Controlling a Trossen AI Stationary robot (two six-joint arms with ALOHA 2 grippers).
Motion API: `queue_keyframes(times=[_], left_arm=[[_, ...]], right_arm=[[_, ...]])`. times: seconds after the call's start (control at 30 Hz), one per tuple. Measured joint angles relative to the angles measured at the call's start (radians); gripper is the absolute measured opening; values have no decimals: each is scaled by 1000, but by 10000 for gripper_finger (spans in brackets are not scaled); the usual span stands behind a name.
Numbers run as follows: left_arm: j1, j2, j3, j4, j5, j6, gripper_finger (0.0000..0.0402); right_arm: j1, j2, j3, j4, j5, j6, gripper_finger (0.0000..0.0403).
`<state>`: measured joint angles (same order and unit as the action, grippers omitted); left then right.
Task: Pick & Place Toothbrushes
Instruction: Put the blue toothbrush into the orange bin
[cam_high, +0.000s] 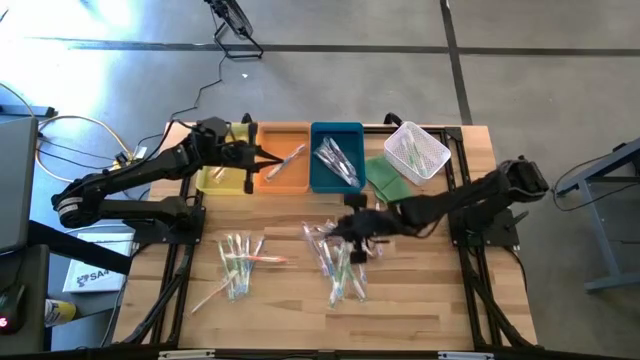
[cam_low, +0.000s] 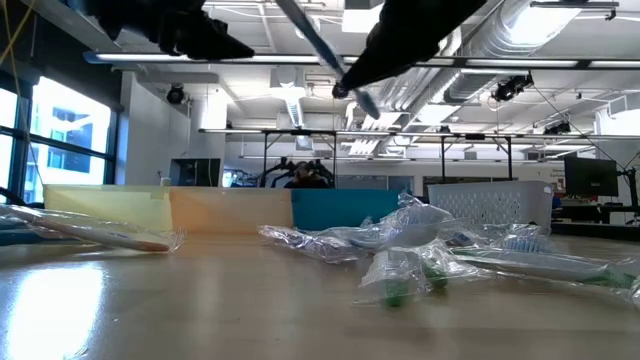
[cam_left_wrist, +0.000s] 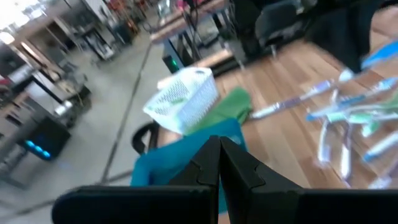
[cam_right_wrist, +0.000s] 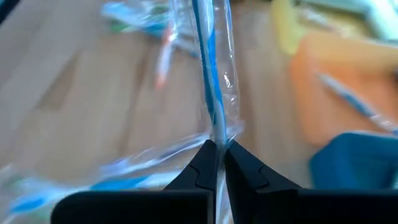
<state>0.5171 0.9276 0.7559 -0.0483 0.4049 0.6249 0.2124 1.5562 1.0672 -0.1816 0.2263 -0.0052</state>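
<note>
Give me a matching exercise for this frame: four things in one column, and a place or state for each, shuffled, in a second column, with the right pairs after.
Things:
1. right gripper
2. left gripper
3. white mesh basket
4. orange tray

Places or states:
A. holds a single wrapped toothbrush
B. shut on a blue toothbrush in a clear wrapper
C. empty-handed, over the trays at the table's back
D. at the table's back right corner, beside the green cloth

Pairs: 1-B, 2-C, 3-D, 4-A
</note>
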Motion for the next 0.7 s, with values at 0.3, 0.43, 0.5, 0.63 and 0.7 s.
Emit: queue_keyframes(times=[0.3,0.43,0.5,0.63,0.7], left_arm=[[0,1,0,79,0,-48,5],[1,21,0,88,-6,-112,6],[1,34,0,113,-28,-133,6],[1,66,0,167,-109,-156,6],[1,85,0,194,-138,-192,6]], right_arm=[[-157,0,0,152,1,-119,5],[-215,0,1,241,0,-148,5],[-240,0,1,279,-1,-156,5],[-284,0,1,326,-1,-157,5],[-303,0,1,337,0,-157,5]])
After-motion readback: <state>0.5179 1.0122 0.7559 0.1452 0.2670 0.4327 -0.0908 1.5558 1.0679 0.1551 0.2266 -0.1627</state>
